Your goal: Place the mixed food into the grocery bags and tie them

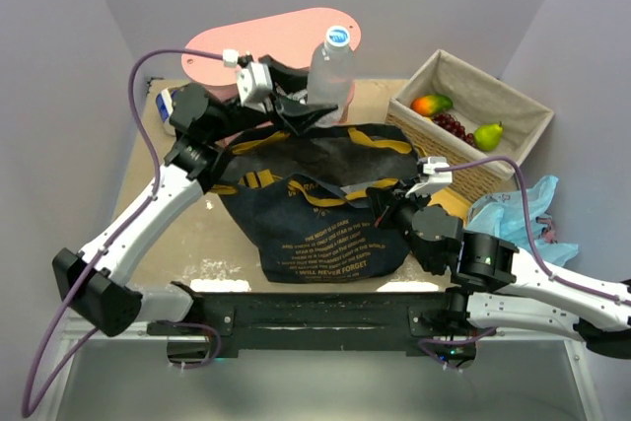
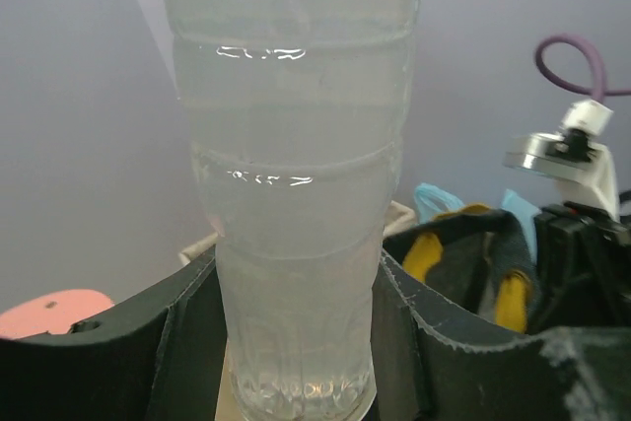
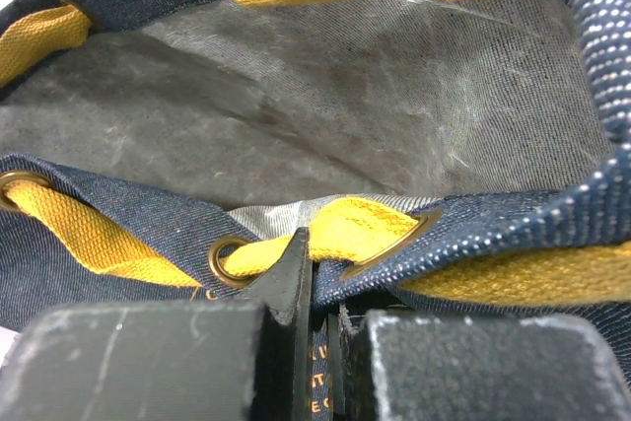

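A clear water bottle [image 1: 332, 71] with a blue-and-white cap is held upright in the air by the back rim of the dark navy tote [image 1: 325, 219]. My left gripper [image 1: 308, 107] is shut on its lower body. In the left wrist view the bottle [image 2: 296, 194] fills the gap, and both black fingers [image 2: 148, 342] press its sides. My right gripper [image 1: 386, 200] is shut on the tote's near rim [image 3: 473, 214], beside a yellow handle [image 3: 380, 229] that runs through a brass eyelet. The tote's mouth is held open onto its grey lining [image 3: 296, 96]. Mango [image 1: 431, 104], dark grapes [image 1: 454, 127] and pear [image 1: 488, 135] lie in the basket.
The wicker basket [image 1: 493, 84] with cloth lining stands at the back right. A light-blue plastic bag [image 1: 513, 212] lies crumpled between the basket and my right arm. A pink oval board [image 1: 266, 41] sits at the back. A small blue and white thing [image 1: 168, 104] lies at the back left.
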You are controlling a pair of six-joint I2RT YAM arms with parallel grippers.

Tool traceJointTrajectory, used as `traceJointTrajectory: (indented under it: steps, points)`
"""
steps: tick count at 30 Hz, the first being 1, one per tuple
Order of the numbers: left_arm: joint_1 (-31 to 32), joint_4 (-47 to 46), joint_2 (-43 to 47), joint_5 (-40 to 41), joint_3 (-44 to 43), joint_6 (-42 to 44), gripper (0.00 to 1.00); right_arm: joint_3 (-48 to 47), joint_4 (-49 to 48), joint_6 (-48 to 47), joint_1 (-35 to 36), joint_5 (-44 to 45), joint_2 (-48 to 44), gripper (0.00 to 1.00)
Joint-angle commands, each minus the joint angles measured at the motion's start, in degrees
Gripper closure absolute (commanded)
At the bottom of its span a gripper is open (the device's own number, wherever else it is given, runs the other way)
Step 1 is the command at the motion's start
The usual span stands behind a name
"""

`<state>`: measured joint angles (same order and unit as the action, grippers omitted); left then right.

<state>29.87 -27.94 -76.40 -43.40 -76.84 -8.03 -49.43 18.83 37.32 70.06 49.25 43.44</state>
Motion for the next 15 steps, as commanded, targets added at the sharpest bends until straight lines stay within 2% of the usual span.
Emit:
traceJointTrajectory:
  steps: [1, 3, 7, 15]
  points:
    - [3.9, 6.5, 4.3, 1.5, 2.7, 6.6, 1.00, -0.6, -2.2, 0.1, -0.2, -0.1, -0.9, 1.00]
    - [6.2, 12.1, 4.7, 1.6, 3.3, 7.7, 1.00, -1.0, -1.3, 0.2, -0.2, -0.1, -1.0, 1.00]
    - [7.0, 10.3, 6.9, 3.4, 8.5, 9.7, 1.00, -1.1, 0.0, 1.1, -0.2, 0.1, -1.8, 1.00]
    - [6.9, 13.3, 7.0, 7.0, 11.4, 12.4, 1.00, -1.0, 0.4, 2.1, -0.2, 0.1, -2.8, 1.00]
